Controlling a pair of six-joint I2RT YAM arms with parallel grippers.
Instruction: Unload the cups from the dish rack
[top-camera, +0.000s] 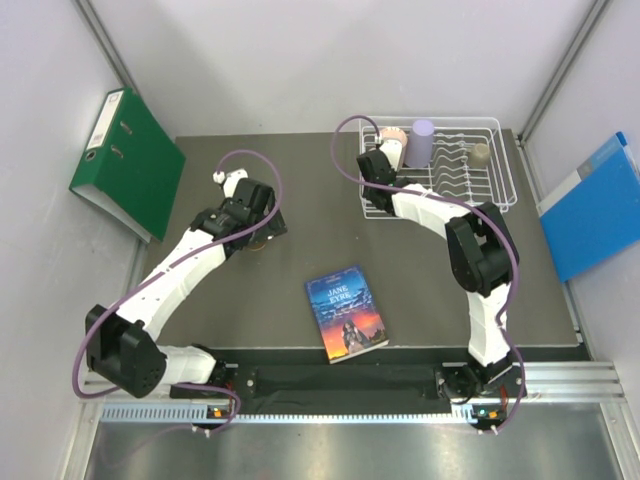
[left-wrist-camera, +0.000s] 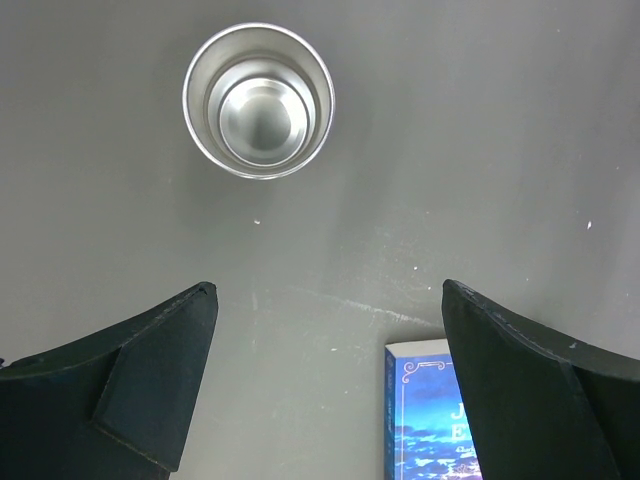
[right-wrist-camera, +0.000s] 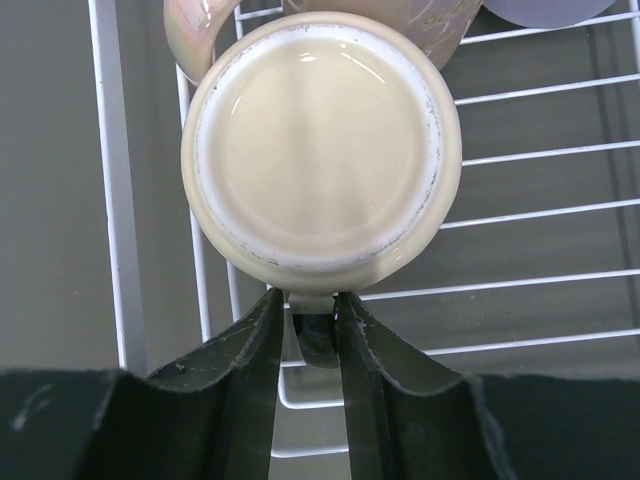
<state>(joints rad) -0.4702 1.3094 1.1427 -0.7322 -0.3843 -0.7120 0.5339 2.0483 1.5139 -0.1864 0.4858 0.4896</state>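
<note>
The white wire dish rack (top-camera: 492, 190) stands at the back right. In it are a lilac tumbler (top-camera: 423, 142), a small beige-olive mug (top-camera: 480, 154) and pinkish cups (top-camera: 394, 137) by my right gripper (top-camera: 378, 165). In the right wrist view my right gripper (right-wrist-camera: 308, 298) is part open around the handle of a cream mug (right-wrist-camera: 320, 150), seen bottom-on over the rack wires (right-wrist-camera: 540, 215). A pinkish handled cup (right-wrist-camera: 195, 30) sits behind it. My left gripper (left-wrist-camera: 328, 290) is open and empty above the table. An upright steel cup (left-wrist-camera: 258, 100) stands ahead of it.
A paperback book (top-camera: 347, 312) lies at the table's front middle; its corner shows in the left wrist view (left-wrist-camera: 425, 410). A green binder (top-camera: 125, 160) leans at the back left. A blue folder (top-camera: 595, 205) leans on the right wall.
</note>
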